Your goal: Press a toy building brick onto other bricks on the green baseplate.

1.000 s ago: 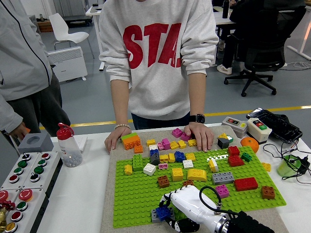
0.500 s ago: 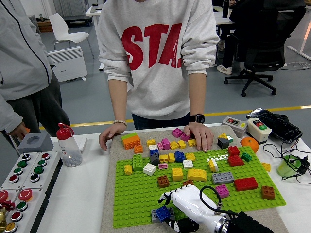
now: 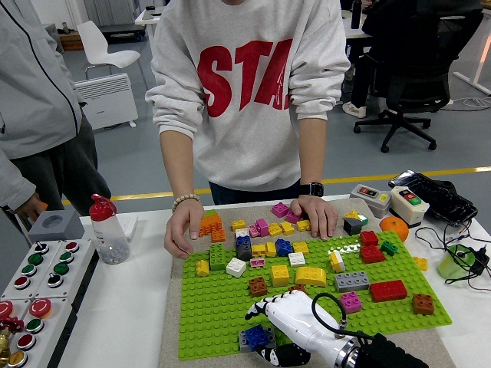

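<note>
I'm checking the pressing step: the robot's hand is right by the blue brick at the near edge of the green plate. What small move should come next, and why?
Probably turn the crooked blue brick square with the grey bricks first, using the right hand. That brick sits on grey bricks at the baseplate near edge, and the white fingers curve above and beside it, not clearly gripping. The person's hands rest far back.

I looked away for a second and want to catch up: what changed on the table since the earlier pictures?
The person's hand on the picture's left slid from the orange-and-green brick stack to the green baseplate's far left corner, now partly hiding that stack. The right robot hand stays over the blue brick; the other bricks look unmoved.
</note>
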Controlling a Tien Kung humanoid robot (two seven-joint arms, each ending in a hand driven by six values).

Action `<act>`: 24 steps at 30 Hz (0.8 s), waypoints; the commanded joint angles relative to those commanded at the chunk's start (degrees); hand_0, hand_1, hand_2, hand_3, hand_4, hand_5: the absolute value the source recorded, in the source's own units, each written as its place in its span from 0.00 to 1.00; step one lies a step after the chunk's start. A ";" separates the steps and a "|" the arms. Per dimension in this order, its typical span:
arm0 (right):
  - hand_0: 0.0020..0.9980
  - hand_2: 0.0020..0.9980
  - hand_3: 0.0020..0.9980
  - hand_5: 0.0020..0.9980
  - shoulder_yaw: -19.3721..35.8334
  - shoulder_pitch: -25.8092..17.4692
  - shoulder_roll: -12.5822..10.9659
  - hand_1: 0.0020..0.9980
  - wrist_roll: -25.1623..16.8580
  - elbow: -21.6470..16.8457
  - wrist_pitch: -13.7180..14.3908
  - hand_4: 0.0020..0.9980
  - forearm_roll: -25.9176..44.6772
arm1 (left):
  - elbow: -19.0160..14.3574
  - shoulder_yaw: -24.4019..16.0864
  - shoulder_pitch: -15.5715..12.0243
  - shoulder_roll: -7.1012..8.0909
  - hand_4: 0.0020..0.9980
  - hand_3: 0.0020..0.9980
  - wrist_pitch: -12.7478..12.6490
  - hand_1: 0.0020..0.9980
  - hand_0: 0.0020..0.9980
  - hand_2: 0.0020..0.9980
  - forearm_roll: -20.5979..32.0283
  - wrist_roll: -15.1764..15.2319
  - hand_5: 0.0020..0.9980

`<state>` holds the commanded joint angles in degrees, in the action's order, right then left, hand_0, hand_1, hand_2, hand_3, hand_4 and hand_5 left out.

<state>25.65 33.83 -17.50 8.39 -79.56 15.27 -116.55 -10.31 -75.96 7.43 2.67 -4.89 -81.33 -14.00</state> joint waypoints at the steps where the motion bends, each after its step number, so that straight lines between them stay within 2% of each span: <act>1: 0.62 0.78 0.76 0.28 0.01 0.05 0.09 0.70 -0.04 0.03 0.07 0.72 0.02 | 0.00 0.01 0.03 0.01 0.29 0.58 0.00 0.68 0.66 0.68 0.02 0.01 1.00; 3: 0.62 0.78 0.76 0.28 0.04 0.15 0.26 0.70 -0.04 0.13 0.07 0.72 0.03 | 0.00 0.02 0.08 0.01 0.29 0.58 0.00 0.68 0.66 0.68 0.05 0.02 1.00; 4: 0.72 0.81 0.78 0.28 0.04 0.20 0.36 0.75 0.03 0.23 -0.05 0.72 0.03 | 0.00 0.02 0.11 0.02 0.29 0.58 0.00 0.68 0.66 0.68 0.06 0.02 1.00; 9: 0.72 0.81 0.78 0.28 -0.11 0.28 0.38 0.75 0.32 0.43 -0.76 0.72 0.11 | 0.00 0.01 0.19 0.03 0.29 0.58 -0.01 0.68 0.66 0.68 0.11 0.05 1.00; 11: 0.74 0.83 0.79 0.28 -0.20 0.25 0.25 0.77 0.28 0.25 -0.89 0.72 0.18 | 0.00 0.00 0.22 0.04 0.29 0.58 -0.01 0.68 0.66 0.68 0.13 0.07 1.00; 24: 0.77 0.84 0.79 0.30 -0.28 0.40 0.22 0.78 0.05 0.13 -0.77 0.73 0.35 | 0.00 0.03 0.34 0.08 0.29 0.58 0.01 0.68 0.66 0.68 0.22 0.08 1.00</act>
<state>25.37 34.23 -17.28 8.44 -79.43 14.50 -116.20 -10.31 -75.92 7.77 2.75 -4.88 -81.11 -13.92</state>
